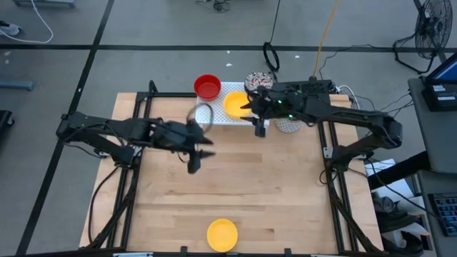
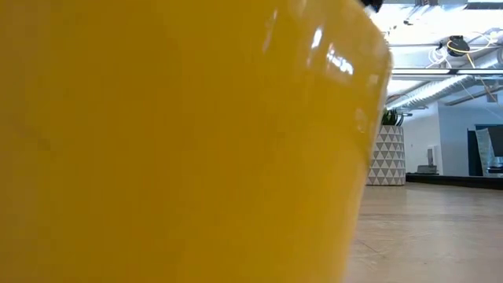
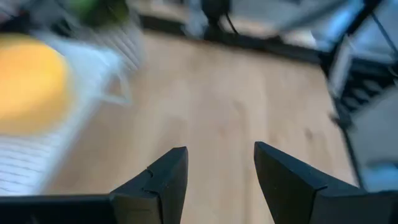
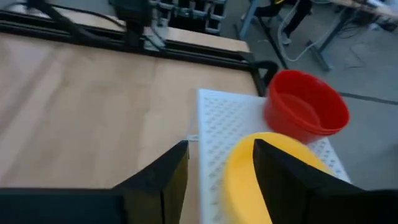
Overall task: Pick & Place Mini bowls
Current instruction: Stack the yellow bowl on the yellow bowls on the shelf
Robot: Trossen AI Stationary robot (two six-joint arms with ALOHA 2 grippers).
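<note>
A yellow mini bowl (image 1: 235, 105) sits on the white perforated rack (image 1: 230, 116) at the far edge of the desk (image 1: 235, 185). A red mini bowl (image 1: 207, 86) stands at the rack's far left corner, just beside the yellow one, and a speckled mini bowl (image 1: 258, 80) is partly visible behind the right arm. A second yellow mini bowl (image 1: 222, 234) lies alone at the near edge of the desk, well apart from the rest; it fills most of the low view (image 2: 181, 141).

The right end effector (image 1: 251, 108) is at the rack, over the right side of the yellow bowl. In the right wrist view its fingers stand narrowly apart with the bowl's rim (image 4: 273, 168) between and beyond them; contact cannot be confirmed.

The left end effector (image 1: 202, 153) hangs over bare desk left of centre, near the rack's left end, fingers parted and holding nothing. A pale looped object (image 1: 202, 114) beside the rack is too blurred to identify.
</note>
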